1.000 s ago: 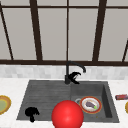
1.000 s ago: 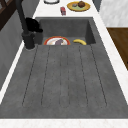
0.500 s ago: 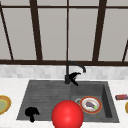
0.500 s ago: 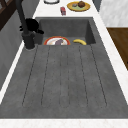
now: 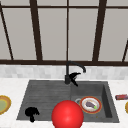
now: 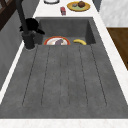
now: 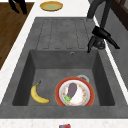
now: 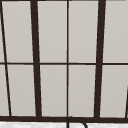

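My right hand hovers beside the base of the black faucet, its fingers straight and spread; it shows next to the faucet in the right side view and the left side view. My left hand hangs with relaxed fingers over the front left of the drainboard, holding nothing. In the sink basin lies a red-rimmed plate with an eggplant, and a banana beside it. A big red ball sits at the front edge in the front view.
A yellow plate rests on the left counter. On the right counter are a small red can and a yellow plate with food. A window with dark bars rises behind the sink.
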`<state>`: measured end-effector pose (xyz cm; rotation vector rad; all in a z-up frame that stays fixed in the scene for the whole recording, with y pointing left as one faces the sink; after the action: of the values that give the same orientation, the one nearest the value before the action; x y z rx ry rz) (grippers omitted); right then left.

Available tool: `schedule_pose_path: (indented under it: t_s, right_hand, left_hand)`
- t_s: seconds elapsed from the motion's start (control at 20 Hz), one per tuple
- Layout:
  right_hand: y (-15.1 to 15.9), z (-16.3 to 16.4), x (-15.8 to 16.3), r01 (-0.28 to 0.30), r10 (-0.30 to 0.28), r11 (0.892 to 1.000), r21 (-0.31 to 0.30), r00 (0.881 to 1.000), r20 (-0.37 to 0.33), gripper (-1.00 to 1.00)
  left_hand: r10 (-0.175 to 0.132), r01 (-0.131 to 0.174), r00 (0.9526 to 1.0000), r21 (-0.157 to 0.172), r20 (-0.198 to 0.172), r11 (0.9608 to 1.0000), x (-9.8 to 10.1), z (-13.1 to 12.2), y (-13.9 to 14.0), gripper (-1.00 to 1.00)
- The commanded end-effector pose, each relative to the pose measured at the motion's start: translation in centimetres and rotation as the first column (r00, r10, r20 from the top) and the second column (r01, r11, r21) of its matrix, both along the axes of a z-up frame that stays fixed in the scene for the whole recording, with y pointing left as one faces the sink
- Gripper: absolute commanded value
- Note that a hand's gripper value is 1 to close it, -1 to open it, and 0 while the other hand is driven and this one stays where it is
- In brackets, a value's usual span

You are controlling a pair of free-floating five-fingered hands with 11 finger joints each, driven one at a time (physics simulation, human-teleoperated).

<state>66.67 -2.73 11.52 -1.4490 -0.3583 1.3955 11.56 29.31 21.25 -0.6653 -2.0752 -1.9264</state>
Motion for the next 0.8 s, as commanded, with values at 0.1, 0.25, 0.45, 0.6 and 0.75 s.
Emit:
schedule_pose_path:
  t_s: [0.1, 0.25, 0.45, 0.6, 0.75]
  right_hand:
    - [-0.1, -0.7, 0.3, -0.029, 0.031, 0.992, 0.121, 0.999, -0.010, 1.00]
    - [-0.5, -0.2, 0.2, -0.040, 0.043, 0.996, 0.076, 0.999, -0.031, 1.00]
    - [2.8, 0.0, 0.6, -0.027, 0.027, 1.000, -0.001, 0.999, -0.047, 1.00]
    - [3.4, -0.8, 0.2, 0.009, -0.009, 1.000, -0.021, 1.000, -0.010, 1.00]
    - [3.4, -1.2, 0.1, 0.023, -0.022, 0.999, -0.039, 1.000, 0.013, 1.00]
  left_hand:
    - [0.000, 0.000, 1.0000, 0.000, 0.000, 1.0000, 0.0, 0.0, 0.0, 0.00]
    - [0.000, 0.000, 1.0000, 0.000, 0.000, 1.0000, 0.0, 0.0, 0.0, 0.00]
    - [0.000, 0.000, 1.0000, 0.000, 0.000, 1.0000, 0.0, 0.0, 0.0, 0.00]
    - [0.000, 0.000, 1.0000, 0.000, 0.000, 1.0000, 0.0, 0.0, 0.0, 0.00]
    - [0.000, 0.000, 1.0000, 0.000, 0.000, 1.0000, 0.0, 0.0, 0.0, 0.00]
